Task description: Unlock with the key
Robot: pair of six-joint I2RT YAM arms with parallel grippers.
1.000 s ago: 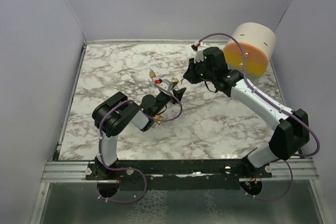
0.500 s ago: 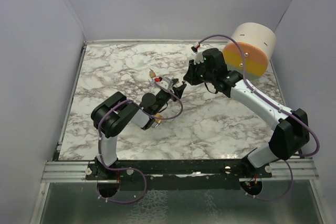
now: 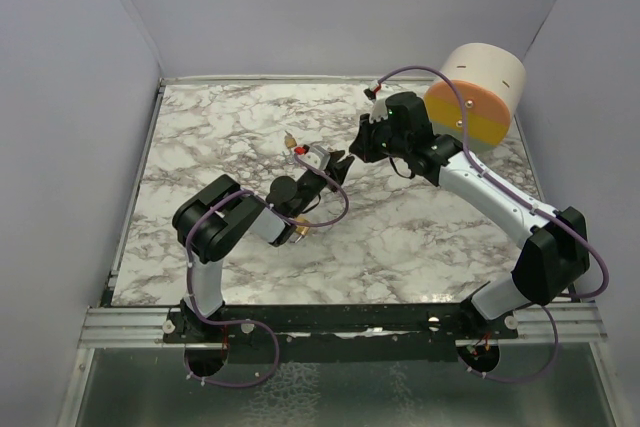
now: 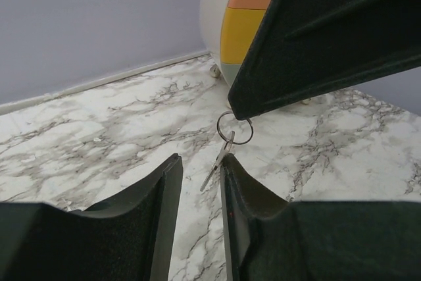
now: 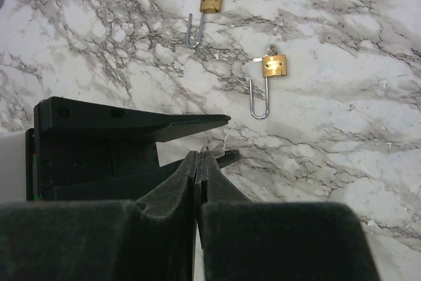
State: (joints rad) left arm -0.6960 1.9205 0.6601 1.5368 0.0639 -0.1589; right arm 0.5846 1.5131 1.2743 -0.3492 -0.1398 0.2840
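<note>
A small silver key (image 4: 220,159) hangs from a wire ring (image 4: 235,127). My right gripper (image 5: 199,154) is shut on that ring, and its dark fingers (image 4: 329,31) fill the upper right of the left wrist view. My left gripper (image 4: 200,159) is open, its jaws a narrow gap apart. The key's blade hangs between its fingertips, against the right one. In the top view the two grippers meet mid-table, left gripper (image 3: 338,163) and right gripper (image 3: 358,147). Two brass padlocks (image 5: 211,1) (image 5: 274,66) lie on the marble with long shackles.
A large white cylinder with orange and yellow bands (image 3: 478,87) stands at the back right, behind the right arm. The marble tabletop (image 3: 220,127) is walled in by grey panels. One padlock lies behind the left wrist, the other in front of it.
The left gripper's jaws have narrowed around the hanging key, and the left wrist has edged toward the right gripper. The right gripper stays shut and in place.
</note>
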